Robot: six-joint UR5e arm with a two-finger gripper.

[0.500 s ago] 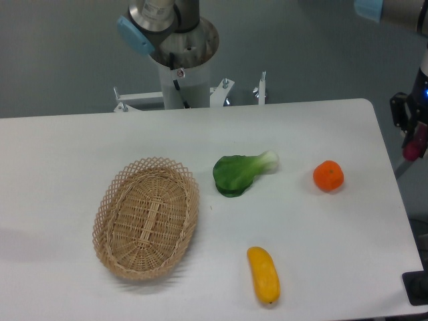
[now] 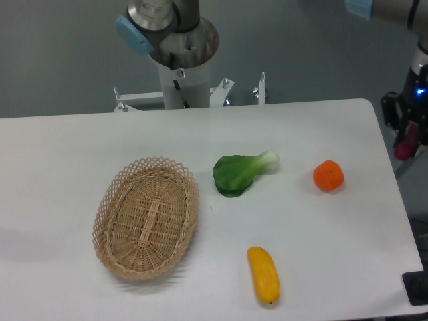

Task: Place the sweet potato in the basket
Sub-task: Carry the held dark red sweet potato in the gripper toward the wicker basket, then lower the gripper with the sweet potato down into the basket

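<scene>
Sweet potato, a small dark magenta-red lump [image 2: 405, 146], sits clamped in the black two-finger gripper [image 2: 406, 137] beyond the white table's [image 2: 321, 254] right edge, well apart from the oval tan wicker basket [image 2: 147, 217]. Between them lie a green leafy vegetable [image 2: 241, 172], round orange fruit [image 2: 328, 176] and yellow elongated vegetable [image 2: 263, 275].

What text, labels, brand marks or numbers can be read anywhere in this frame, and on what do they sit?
None can be read.
The basket, the leafy green vegetable, the orange fruit, the yellow vegetable and the table carry no print.
The robot base shows a small red spot, too small to read as a sign.
The gripper, at the right edge with the sweet potato, shows a blue light but no lettering.
</scene>
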